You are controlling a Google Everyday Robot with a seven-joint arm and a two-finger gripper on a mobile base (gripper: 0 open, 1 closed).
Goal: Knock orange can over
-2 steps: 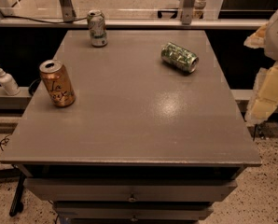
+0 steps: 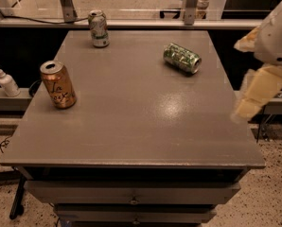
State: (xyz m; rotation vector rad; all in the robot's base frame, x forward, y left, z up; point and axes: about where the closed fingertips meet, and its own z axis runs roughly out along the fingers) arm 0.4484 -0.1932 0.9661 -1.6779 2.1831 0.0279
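Note:
The orange can (image 2: 58, 84) stands upright near the left edge of the grey table (image 2: 141, 126); it is shiny copper-orange with dark cursive lettering and a silver top. My gripper (image 2: 255, 92) hangs at the far right, over the table's right edge, with the pale arm (image 2: 278, 32) above it. It is far from the orange can, across the whole width of the table, and holds nothing that I can see.
A white-and-green can (image 2: 99, 29) stands upright at the back left. A green patterned can (image 2: 181, 57) lies on its side at the back right. A white pump bottle (image 2: 6, 81) stands on a ledge left of the table. Drawers sit below the front edge.
My gripper has moved a little to the left, in over the table's right edge. The three cans have not moved.

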